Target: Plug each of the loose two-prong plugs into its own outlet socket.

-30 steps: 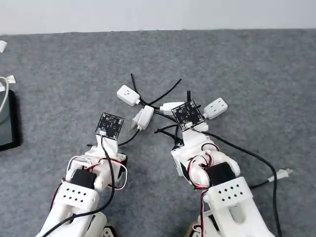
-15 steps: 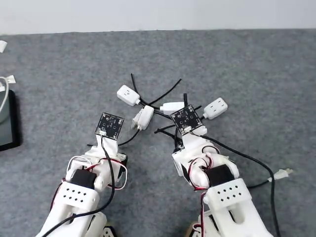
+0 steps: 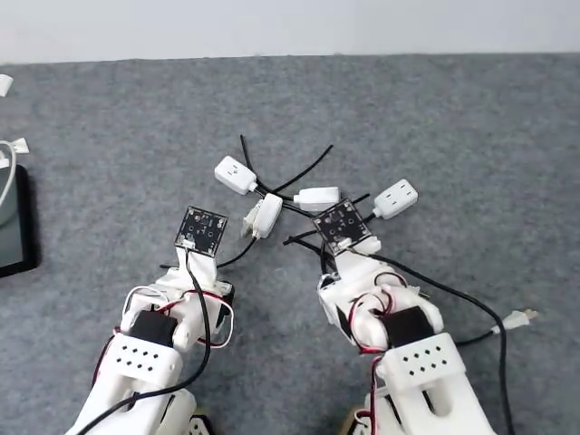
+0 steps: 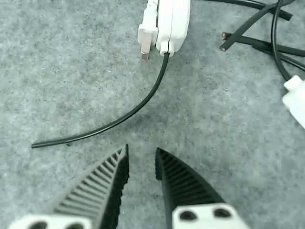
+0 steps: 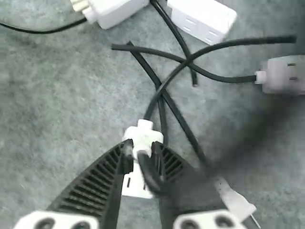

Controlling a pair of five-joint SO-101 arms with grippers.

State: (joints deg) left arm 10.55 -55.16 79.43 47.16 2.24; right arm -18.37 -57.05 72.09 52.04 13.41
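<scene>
Right gripper, its ribbed black fingers clamped on a blocky white plug, sits low in its wrist view; the plug's prongs are hidden. Left gripper hangs slightly parted over fuzzy grey carpet. Smooth black cables cross above the plug. A white outlet socket is cut off at the top edge.

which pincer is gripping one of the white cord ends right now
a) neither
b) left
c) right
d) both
C: the right pincer is shut on a white cord end, while the left pincer hangs over the grey carpet with nothing between its fingers.
</scene>
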